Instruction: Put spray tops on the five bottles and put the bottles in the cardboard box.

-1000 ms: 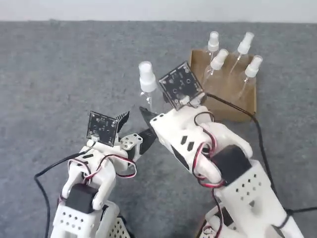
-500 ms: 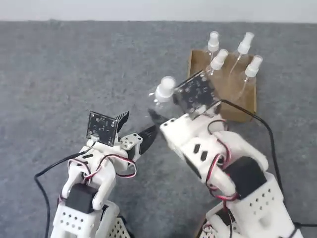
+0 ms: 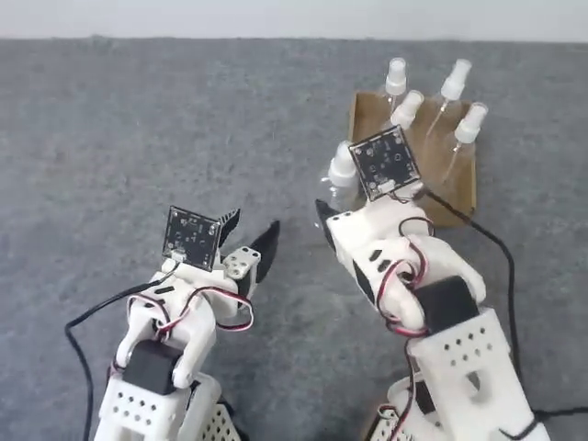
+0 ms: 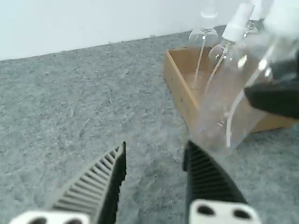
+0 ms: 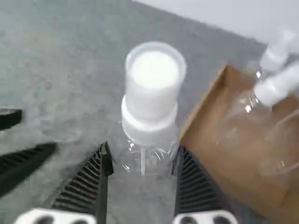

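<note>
My right gripper [image 5: 140, 156] is shut on a clear bottle [image 5: 142, 154] that wears a white spray top [image 5: 153, 84]. In the high view this bottle [image 3: 342, 175] hangs upright just left of the cardboard box [image 3: 457, 188]. Several capped bottles [image 3: 407, 108] stand inside the box. My left gripper [image 3: 254, 223] stands open with nothing in it, low over the carpet and left of the held bottle. From the left wrist its fingers [image 4: 107, 182] frame bare carpet, with the held bottle [image 4: 233, 98] and the box [image 4: 180, 91] beyond.
Grey carpet [image 3: 138, 129] covers the whole surface, with open room to the left and front of the box. A pale wall runs along the far edge. Black cables trail from the camera boards on both wrists.
The right arm has carried the capped bottle to the right, from above the left gripper to the box's left wall. The left gripper's moving finger has drawn in a little.
</note>
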Controlling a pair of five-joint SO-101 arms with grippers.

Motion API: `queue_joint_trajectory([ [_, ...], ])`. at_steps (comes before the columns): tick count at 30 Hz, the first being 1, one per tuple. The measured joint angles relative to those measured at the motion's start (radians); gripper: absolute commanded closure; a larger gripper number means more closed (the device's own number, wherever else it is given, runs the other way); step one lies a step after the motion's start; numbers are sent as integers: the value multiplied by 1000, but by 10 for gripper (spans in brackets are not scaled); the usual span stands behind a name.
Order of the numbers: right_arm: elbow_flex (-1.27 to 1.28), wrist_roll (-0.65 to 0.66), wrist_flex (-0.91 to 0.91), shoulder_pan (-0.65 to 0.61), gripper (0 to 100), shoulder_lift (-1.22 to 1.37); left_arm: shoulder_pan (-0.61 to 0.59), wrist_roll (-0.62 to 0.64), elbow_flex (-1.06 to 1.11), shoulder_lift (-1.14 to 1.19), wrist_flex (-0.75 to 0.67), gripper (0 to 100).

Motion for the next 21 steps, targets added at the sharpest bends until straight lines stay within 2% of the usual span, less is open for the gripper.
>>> queue_joint_trajectory([
  [9, 43, 0, 26, 153, 993, -5, 0, 0, 14, -3, 0, 946],
  [13, 43, 0, 71, 153, 993, -5, 0, 0, 14, 0, 0, 991],
  [21, 43, 0, 71, 158, 993, -6, 0, 0, 14, 0, 0, 985],
])
